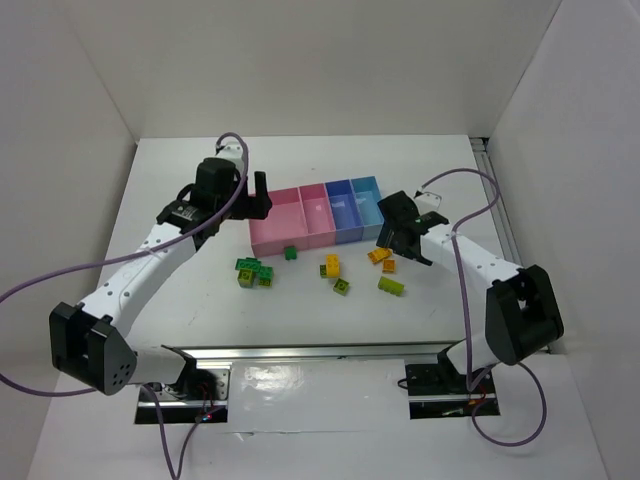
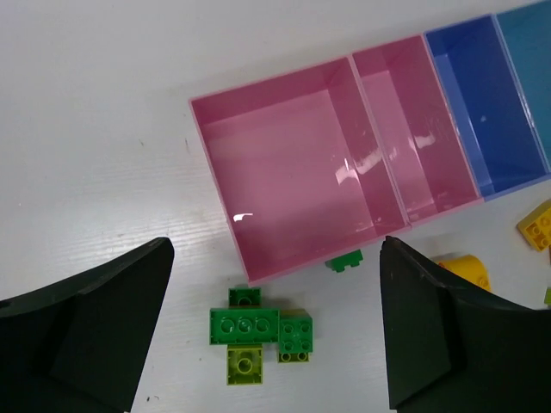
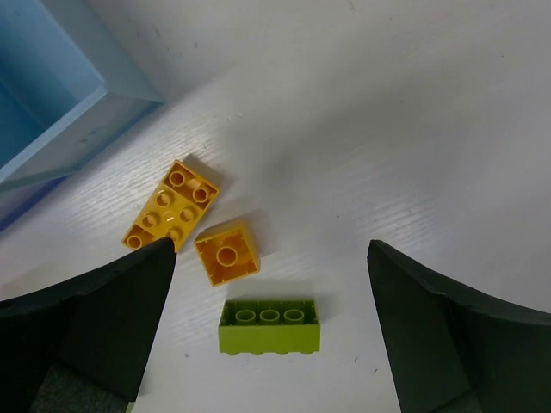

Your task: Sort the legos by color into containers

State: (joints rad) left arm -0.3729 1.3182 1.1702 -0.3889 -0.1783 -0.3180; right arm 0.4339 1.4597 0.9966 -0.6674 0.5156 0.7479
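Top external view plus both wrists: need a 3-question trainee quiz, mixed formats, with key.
1. True or false: the wide pink bin holds no brick.
2. In the right wrist view, the long brick lying lowest in the frame is: A lime green, B dark green, C blue.
3. One word: what state are the left tool and the right tool both in?

Key: 1 true; 2 A; 3 open (fingers wide apart, nothing held).
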